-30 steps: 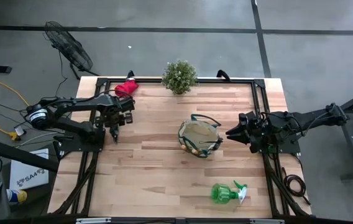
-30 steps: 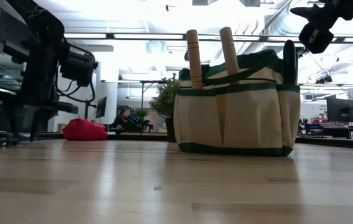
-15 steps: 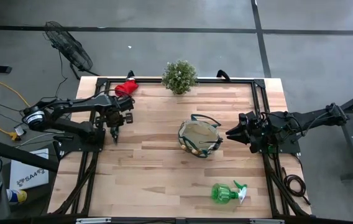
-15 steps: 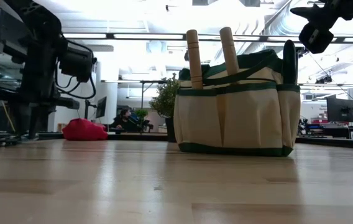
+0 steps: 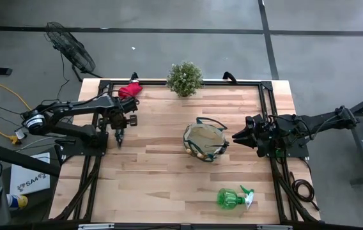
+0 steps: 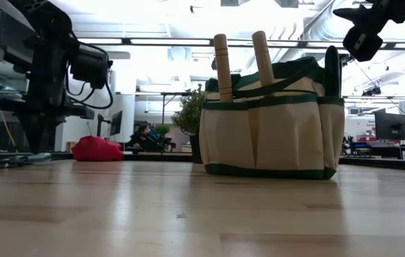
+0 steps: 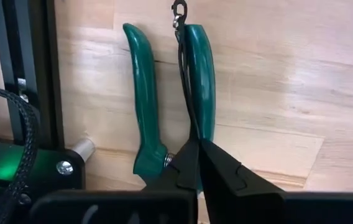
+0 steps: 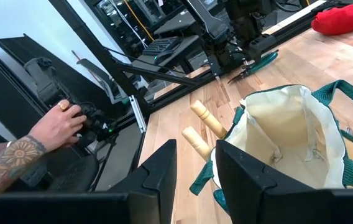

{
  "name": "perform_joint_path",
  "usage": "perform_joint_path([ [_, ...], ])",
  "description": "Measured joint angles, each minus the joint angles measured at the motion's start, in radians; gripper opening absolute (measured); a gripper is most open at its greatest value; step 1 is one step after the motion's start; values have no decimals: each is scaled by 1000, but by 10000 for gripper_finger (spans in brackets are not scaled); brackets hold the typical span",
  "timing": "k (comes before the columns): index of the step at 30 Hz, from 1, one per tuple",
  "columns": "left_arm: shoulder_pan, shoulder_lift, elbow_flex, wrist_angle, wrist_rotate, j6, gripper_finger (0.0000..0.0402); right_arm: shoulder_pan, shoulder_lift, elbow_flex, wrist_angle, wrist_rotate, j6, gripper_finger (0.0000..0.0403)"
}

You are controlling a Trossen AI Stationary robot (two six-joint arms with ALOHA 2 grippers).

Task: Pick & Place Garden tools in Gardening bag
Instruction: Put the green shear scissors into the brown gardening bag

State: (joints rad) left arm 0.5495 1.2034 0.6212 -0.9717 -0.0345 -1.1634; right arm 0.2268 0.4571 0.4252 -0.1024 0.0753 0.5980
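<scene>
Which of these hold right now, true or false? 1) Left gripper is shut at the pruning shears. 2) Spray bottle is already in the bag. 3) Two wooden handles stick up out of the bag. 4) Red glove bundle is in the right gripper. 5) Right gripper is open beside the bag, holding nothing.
1) True. The left gripper has its fingers together at the pruning shears, near the table's left edge.
2) False. The spray bottle lies on the table, on the side of the gardening bag away from the plant.
3) True. Two wooden handles stand up from the bag.
4) False. The red glove bundle lies at the table's far left corner, ungripped.
5) True. The right gripper is open and empty.
</scene>
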Motion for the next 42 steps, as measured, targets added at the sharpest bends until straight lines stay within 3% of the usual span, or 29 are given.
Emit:
perform_joint_path([
  [20,-28,1,0,-7,11,21,10,0,0,0,0,0,0,103],
  [32,-133,5,0,-53,36,-20,57,0,0,0,0,0,0,103],
  [42,-179,31,-19,-41,37,-48,121,0,0,0,0,0,0,103],
])
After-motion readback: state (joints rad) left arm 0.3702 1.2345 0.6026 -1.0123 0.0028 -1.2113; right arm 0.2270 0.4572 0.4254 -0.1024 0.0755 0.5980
